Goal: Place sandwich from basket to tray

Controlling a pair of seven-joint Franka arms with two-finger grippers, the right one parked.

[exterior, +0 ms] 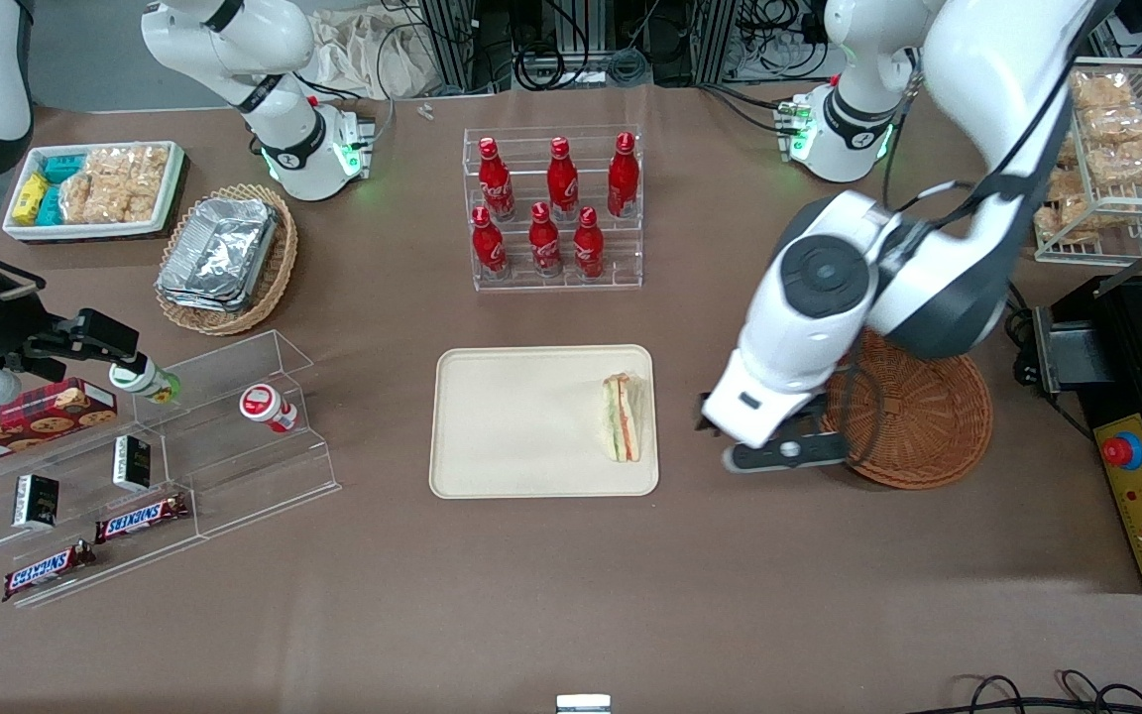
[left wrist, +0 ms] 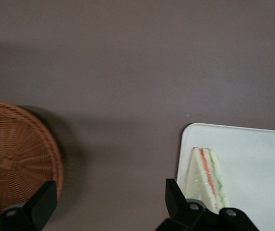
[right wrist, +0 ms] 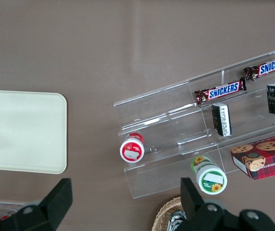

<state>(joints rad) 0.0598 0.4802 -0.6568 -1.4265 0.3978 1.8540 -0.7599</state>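
We are noting woven, rough wicker on the basket (left wrist: 12, 159) beside the open gripper (left wrist: 111, 202); smooth matt plastic tray (left wrist: 262, 163); glossy-wrapped sandwich (left wrist: 205, 178).

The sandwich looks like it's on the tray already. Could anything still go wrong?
Possibly. The sandwich lies close to the tray rim on the basket side, so a small nudge might tip it off. The open gripper hangs high between tray and basket, empty; a careless move could clip the tray edge or the basket rim.
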